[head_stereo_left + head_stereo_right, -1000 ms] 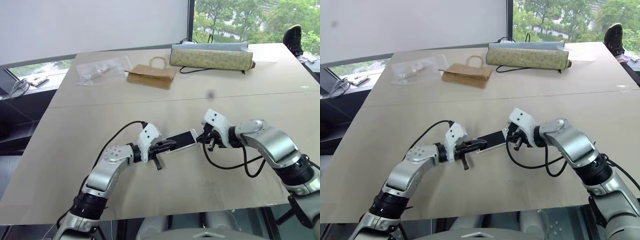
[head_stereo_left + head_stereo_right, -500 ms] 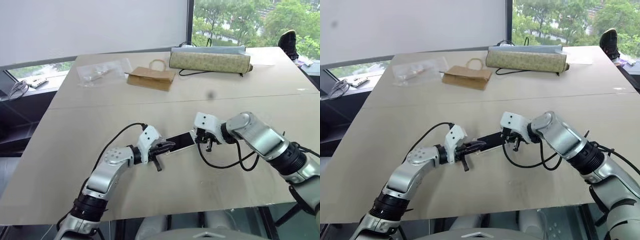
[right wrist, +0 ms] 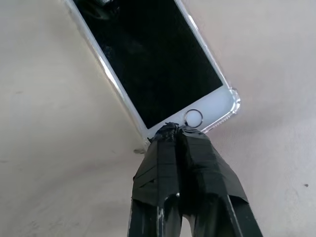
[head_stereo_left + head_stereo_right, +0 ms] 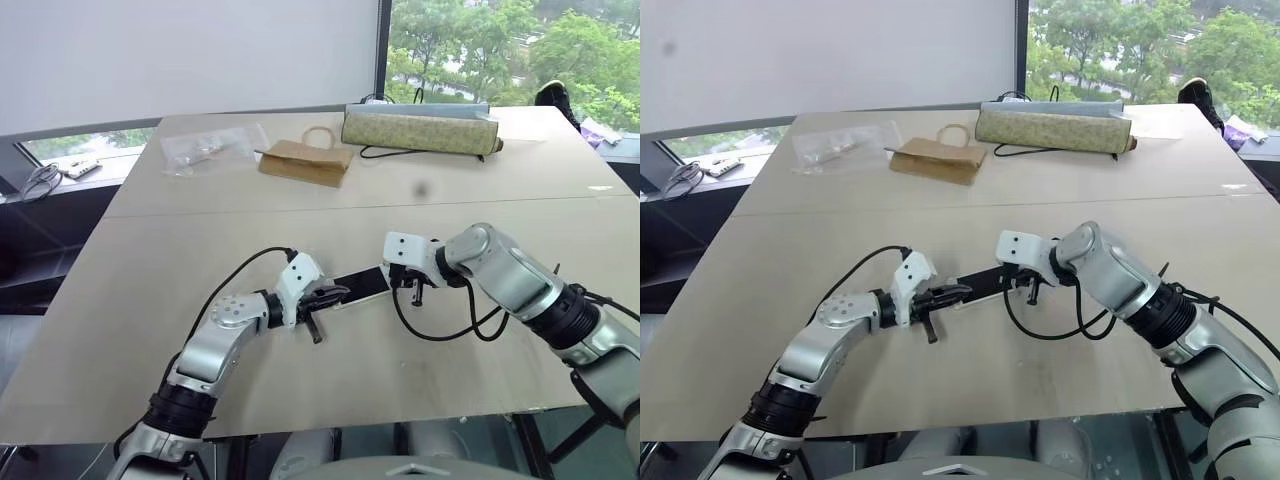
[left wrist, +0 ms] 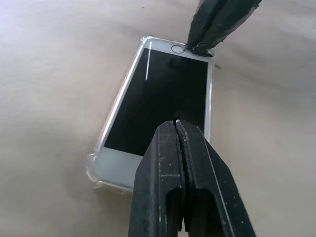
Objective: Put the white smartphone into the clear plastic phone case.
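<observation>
The white smartphone [image 5: 163, 98] lies screen up on the table between my two arms, with the glossy rim of the clear plastic phone case [image 5: 92, 170] showing around its edges and corners. My left gripper [image 4: 335, 295] is shut, and its tips rest over the screen near one end of the phone. My right gripper [image 3: 173, 131] is shut too, and its tips touch the opposite end beside the round home button [image 3: 193, 117]. A corner of the case [image 3: 236, 101] sticks out just past that end.
At the far side of the table [image 4: 150, 300] lie a crinkly clear bag [image 4: 210, 148], a brown paper bag [image 4: 305, 158] and a long olive patterned pouch [image 4: 420, 128]. Black cables loop from both wrists over the table. The near table edge is close below my arms.
My right wrist has rolled and its forearm has swung round, with the tips staying at the phone's home-button end. The left gripper and the phone have stayed in place.
</observation>
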You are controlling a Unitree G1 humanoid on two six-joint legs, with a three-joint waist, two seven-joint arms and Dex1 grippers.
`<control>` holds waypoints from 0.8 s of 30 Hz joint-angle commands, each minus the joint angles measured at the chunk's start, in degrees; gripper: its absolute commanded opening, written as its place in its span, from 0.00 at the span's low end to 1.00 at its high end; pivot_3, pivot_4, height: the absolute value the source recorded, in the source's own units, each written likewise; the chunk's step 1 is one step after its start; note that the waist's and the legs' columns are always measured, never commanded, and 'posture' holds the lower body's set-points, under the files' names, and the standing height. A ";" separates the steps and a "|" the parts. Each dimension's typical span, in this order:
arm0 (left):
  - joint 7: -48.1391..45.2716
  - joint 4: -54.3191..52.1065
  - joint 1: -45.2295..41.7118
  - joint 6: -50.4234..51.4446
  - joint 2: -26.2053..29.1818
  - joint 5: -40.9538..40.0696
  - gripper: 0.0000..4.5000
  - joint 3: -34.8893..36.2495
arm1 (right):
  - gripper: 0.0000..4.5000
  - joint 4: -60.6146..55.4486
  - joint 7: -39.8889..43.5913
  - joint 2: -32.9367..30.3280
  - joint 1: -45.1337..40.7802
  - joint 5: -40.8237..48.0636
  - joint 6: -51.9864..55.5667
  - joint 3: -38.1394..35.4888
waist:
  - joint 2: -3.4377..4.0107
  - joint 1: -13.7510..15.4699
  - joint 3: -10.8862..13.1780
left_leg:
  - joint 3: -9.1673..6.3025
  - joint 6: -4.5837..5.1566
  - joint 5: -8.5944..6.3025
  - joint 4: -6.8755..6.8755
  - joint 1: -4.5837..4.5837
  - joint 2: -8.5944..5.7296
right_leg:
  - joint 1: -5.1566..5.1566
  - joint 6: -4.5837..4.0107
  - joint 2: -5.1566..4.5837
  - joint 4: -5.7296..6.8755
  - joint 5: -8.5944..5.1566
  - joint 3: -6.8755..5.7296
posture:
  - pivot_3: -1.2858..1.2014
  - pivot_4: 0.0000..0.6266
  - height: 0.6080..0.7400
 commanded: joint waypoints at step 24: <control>0.33 1.41 0.64 -2.37 -1.56 -0.42 0.01 2.62 | 0.00 -13.29 -3.15 8.85 13.59 2.86 9.03 -22.00 | 0.60 -1.31 0.13 | -0.57 -0.76 0.32 -0.29 -1.50 -0.08 | -2.05 -0.25 -0.07 0.50 0.05 0.16 | 0.52 0.24 1.00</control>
